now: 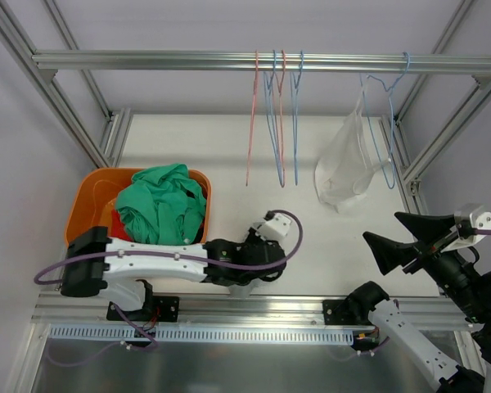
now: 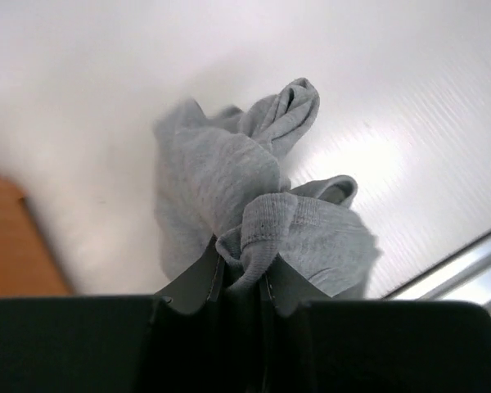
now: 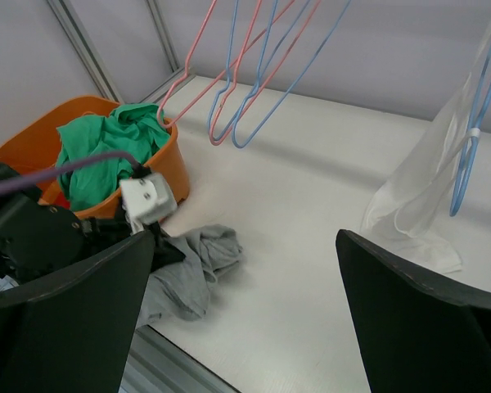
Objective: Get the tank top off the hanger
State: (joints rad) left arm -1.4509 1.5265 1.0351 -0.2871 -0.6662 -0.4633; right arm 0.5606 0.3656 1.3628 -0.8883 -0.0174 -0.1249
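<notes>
Left hand [image 2: 241,277]: clenched on a fold of the grey garment [image 2: 229,196]. In my wrist view a hemmed edge is pinched between the two fingers [image 2: 192,282], and the rest of the cloth bunches up beyond them.
Grey garment: a crumpled bunch held above the counter [image 1: 229,155], just off the orange basket's [image 1: 86,201] right side and toward the near edge. It is too wadded for me to tell what sort of garment it is.
Left arm: stretched across in front of the basket, with the wrist past the basket's right wall.
Right hand [image 1: 380,227]: released, fingers spread wide with nothing between them. It hovers above the counter, well away from the basket on the right side and apart from every cloth.
Tank top [image 1: 344,168]: thin and white, hanging on the blue hanger [image 1: 386,123] far to the right of the basket and farther back. Its lower end sags down to the counter or close to it.
Blue hanger: hooked over the rail [image 1: 147,60] that runs overhead behind the basket, at the end of the rail farthest from it.
Empty hangers [image 1: 274,115]: a cluster of pink and blue wire ones on the same rail, between the basket and the tank top.
Orange basket: at the counter's left side, holding a heap of green cloth [image 1: 159,205] that rises over its rim.
</notes>
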